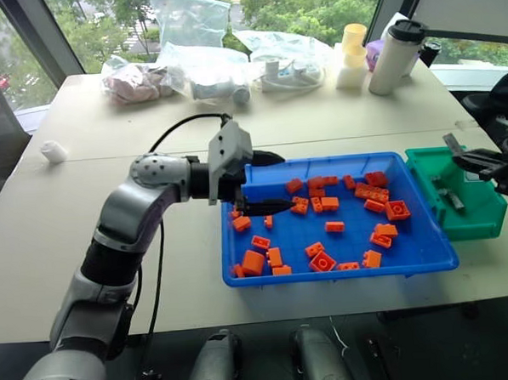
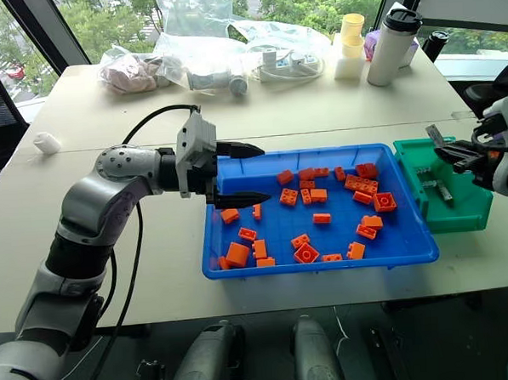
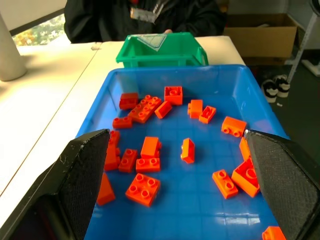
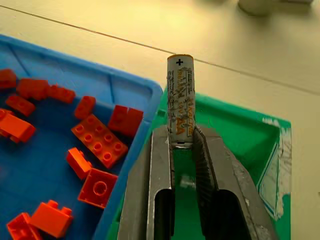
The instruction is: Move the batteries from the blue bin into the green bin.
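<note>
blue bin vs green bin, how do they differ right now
The blue bin is wide and shallow; the green bin beside it is far smaller and deeper. The blue bin holds scattered orange bricks; the green bin holds a few grey batteries. The open left claw hangs over the blue bin; the right claw, shut on a battery, is over the green bin. Both are rectangular plastic containers.

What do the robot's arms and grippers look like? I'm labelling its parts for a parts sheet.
The left arm is silver-grey with black joint sections and a perforated round cap near the wrist; a black cable loops along it to a grey box-shaped wrist housing. The left gripper has two black, pointed fingers with textured pads. The right gripper has dark, grey-looking fingers with ribbed inner faces.
</note>
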Available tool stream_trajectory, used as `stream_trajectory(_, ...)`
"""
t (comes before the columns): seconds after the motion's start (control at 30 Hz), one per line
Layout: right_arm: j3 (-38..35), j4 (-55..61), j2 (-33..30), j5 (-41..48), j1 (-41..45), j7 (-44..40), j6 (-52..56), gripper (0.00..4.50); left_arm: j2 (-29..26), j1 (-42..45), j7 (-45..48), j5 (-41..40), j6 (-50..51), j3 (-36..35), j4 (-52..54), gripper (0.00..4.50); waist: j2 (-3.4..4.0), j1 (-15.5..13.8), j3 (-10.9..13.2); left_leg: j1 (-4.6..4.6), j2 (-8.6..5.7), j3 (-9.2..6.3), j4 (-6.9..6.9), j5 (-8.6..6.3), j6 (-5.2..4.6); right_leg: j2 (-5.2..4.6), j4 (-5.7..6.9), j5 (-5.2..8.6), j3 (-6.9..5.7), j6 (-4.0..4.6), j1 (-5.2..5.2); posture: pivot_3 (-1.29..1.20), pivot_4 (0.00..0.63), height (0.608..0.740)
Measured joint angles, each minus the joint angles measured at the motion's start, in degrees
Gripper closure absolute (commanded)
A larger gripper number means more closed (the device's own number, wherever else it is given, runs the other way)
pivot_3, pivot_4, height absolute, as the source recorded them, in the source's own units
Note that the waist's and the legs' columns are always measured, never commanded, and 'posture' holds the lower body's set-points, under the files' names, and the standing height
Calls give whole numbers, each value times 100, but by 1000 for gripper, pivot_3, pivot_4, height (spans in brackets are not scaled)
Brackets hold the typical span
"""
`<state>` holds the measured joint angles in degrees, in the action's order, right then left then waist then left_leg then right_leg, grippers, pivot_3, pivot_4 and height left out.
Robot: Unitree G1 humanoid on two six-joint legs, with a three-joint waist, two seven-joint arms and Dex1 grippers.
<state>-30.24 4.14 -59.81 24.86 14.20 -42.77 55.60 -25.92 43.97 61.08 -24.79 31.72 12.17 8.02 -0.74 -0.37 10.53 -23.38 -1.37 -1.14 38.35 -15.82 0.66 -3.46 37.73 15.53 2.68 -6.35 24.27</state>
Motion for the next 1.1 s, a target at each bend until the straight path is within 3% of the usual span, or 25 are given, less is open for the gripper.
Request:
stream_trajectory(0.3, 325, -731, 51, -323, 248, 370, -465, 4453, 255, 185, 11, 62, -277, 8, -378, 0, 2, 120, -1, 4, 4, -1, -2, 0, 1, 6, 3, 0, 2, 0, 1, 0, 150, 740)
stream_trajectory(0.6, 829, -1560, 168, -540, 663, 522, -953, 33, 146, 177, -88, 283, -445, 6, -475, 0, 3, 103, -2, 3, 3, -1, -1, 0, 1, 5, 4, 0, 3, 0, 1, 0, 150, 740)
stream_trajectory(0.87, 517, -970, 246, -40, 632, 106, -1039, 33, -372, -126, -148, 152, -154, -276, -189, 0, 4, 133, -1, 3, 8, -2, -4, 0, 1, 10, 9, 0, 4, 0, 7, 0, 150, 740)
stream_trajectory(1.1, -276, 616, 10, 1103, -348, -862, -173, 33, -1673, -923, -133, -527, 884, -1230, 856, 0, 3, 82, -1, -2, 5, -7, -4, -1, 0, 0, 5, 0, 0, 0, 5, 0, 150, 740)
